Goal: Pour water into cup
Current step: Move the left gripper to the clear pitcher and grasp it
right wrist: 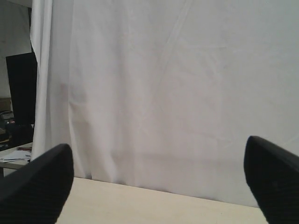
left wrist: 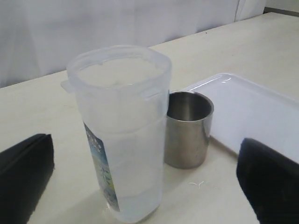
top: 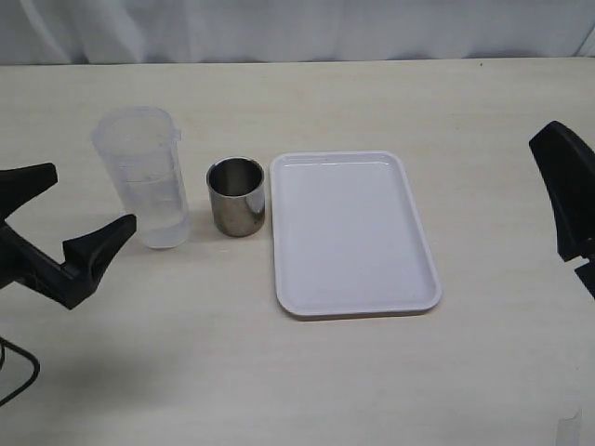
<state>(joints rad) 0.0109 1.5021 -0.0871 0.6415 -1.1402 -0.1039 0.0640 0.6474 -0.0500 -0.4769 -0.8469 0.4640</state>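
Shiny grey stainless steel cup, short, handleless, upright on pale wood-grain table; just beside tall translucent plastic jug on one side, flat white rectangular tray on the other. Clear water low in jug; blue label on jug wall. Left gripper spread wide, empty, near jug, with jug between it and cup. Right gripper wide too, holding nothing, well beyond tray, facing white curtain.

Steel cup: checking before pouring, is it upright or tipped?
Upright: the cup stands on its base, mouth up, beside the jug.
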